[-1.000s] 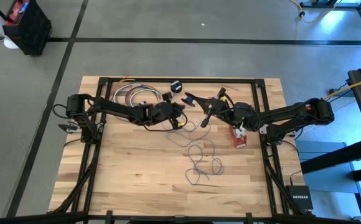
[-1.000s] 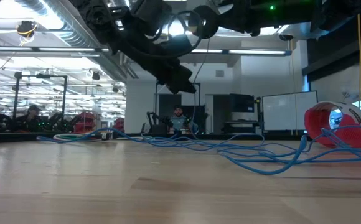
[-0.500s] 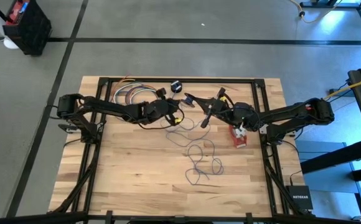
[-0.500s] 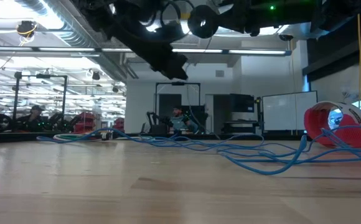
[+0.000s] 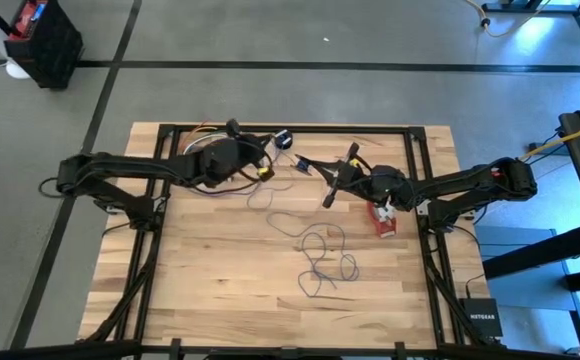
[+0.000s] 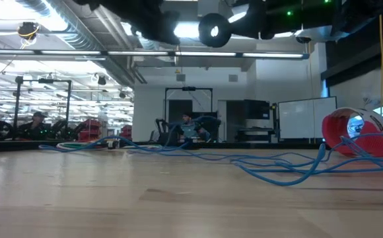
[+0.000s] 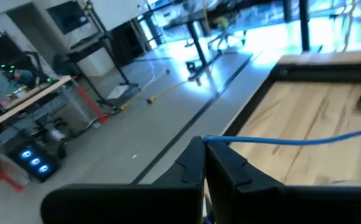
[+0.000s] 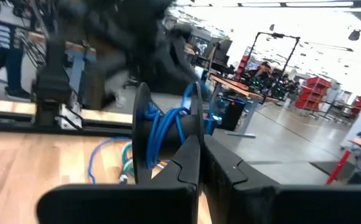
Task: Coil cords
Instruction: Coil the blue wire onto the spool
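High view: mid-winding. Left claw [image 5: 261, 170] pinched shut on the thin blue cord [image 5: 322, 255], pulling it taut away from the right claw [image 5: 327, 195], which is clamped on the black spool [image 8: 144, 134] with a few turns on. Slack loops lie on the counter [image 5: 220, 290] below both claws. Red-white bundle [image 5: 382, 220] just beside the right claw. Next: wrap another turn, keep tension.

Only readable text anywhere is "NETGEAR" on the little black box [image 5: 481, 320] sitting on the table's [image 5: 220, 290] corner.
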Tool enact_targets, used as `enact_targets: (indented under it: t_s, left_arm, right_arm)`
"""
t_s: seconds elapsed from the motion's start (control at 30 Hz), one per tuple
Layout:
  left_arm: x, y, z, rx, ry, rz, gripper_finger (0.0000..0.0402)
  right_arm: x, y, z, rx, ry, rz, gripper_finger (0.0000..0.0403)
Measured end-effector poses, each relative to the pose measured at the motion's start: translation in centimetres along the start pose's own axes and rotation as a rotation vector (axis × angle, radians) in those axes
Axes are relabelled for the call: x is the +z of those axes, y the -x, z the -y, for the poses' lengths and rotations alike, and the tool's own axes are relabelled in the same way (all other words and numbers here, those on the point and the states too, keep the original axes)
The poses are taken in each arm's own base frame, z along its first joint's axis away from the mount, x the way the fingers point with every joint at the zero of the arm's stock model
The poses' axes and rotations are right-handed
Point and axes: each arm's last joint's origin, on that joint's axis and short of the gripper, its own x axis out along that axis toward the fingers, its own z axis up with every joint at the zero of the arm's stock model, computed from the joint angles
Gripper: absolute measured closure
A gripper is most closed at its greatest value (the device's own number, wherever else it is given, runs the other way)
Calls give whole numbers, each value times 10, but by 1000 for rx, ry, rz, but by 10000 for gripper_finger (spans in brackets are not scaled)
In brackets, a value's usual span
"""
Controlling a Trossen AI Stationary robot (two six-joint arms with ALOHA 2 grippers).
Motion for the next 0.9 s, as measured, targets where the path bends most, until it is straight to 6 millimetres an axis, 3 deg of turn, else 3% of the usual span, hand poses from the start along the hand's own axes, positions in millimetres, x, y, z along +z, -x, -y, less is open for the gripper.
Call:
enact_targets:
  t_s: [0.33, 0.63, 0.9]
  left_arm:
    - [14, 13, 10, -98, 62, 55, 401]
    - [27, 16, 8, -100, 94, 89, 401]
    - [30, 22, 17, -232, 151, 117, 401]
  right_arm:
    - [-5, 0, 1, -35, 68, -61, 390]
    - [-16, -4, 9, -43, 125, -142, 390]
    - [-18, -4, 17, -175, 130, -188, 390]
